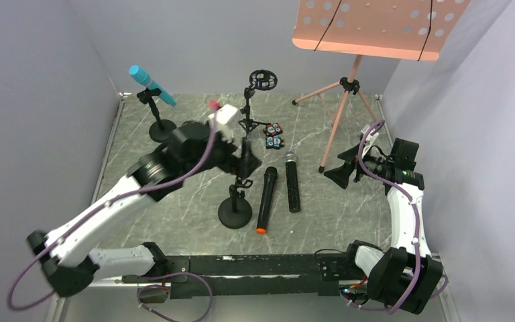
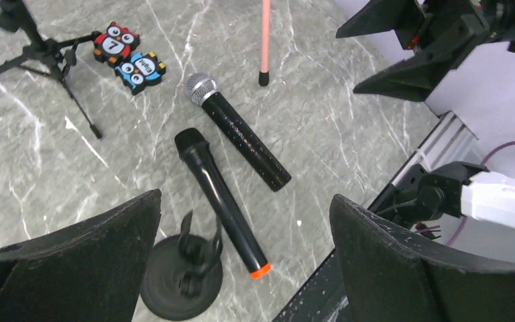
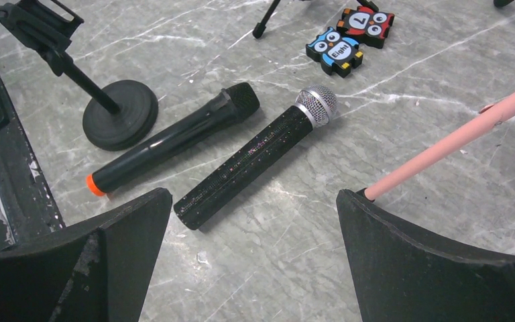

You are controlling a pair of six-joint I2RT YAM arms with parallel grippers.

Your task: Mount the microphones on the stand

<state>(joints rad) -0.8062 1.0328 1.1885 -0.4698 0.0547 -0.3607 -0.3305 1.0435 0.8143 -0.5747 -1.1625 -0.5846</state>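
Centre of the overhead view: black microphone [image 1: 265, 200] and silver-mesh microphone [image 1: 292, 181] lie parallel on the table [image 1: 335, 215], long axes top to bottom, orange end down, mesh head up. Upper left, the light blue microphone [image 1: 151, 85] sits tilted in a stand [image 1: 161, 128], head pointing upper left. Left gripper [image 2: 245, 201] and right gripper [image 3: 253, 194] both gape wide.

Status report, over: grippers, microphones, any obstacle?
Left gripper and right gripper open, empty. Blue microphone on its stand; orange-end microphone and silver-mesh microphone lie on table. Pink leg near right gripper.
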